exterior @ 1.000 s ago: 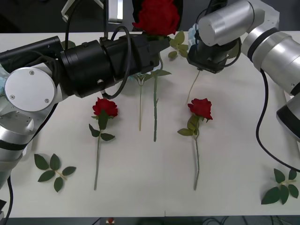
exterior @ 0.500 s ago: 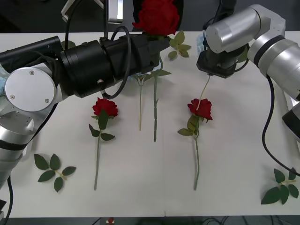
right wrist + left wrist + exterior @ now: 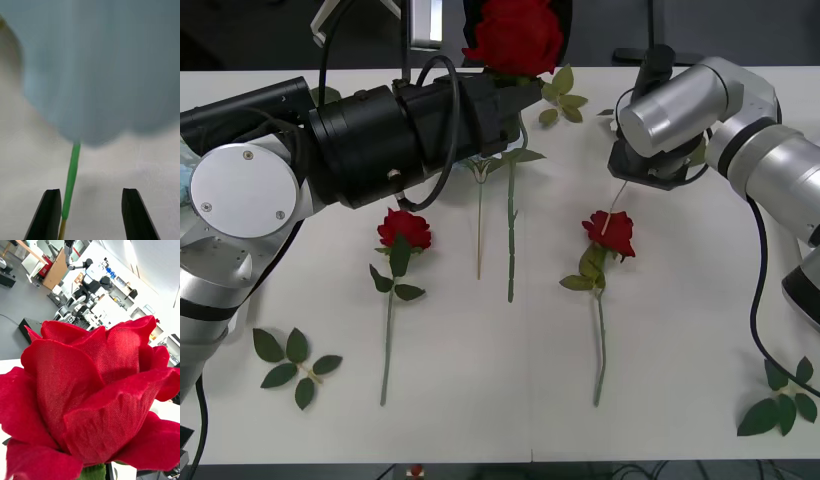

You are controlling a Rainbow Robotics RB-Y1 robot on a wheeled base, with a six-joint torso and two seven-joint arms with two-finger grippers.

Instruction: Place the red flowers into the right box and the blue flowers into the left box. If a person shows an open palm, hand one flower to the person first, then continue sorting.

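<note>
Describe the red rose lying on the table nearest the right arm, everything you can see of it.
This red rose lies flat on the white table, its bloom toward the far side and its long thin green stem running toward the near edge. The bloom is deep red and looks like fabric. A cluster of green leaves sits just below it on the robot's left side. A thin pale stem lying under the right arm ends at the bloom; whether they touch is unclear.

light: even, bright, soft shadows on table (image 3: 680, 330) | right wrist: pale blue mass (image 3: 101, 67) fully defocused | left wrist: rose (image 3: 90, 397) sharp
</note>
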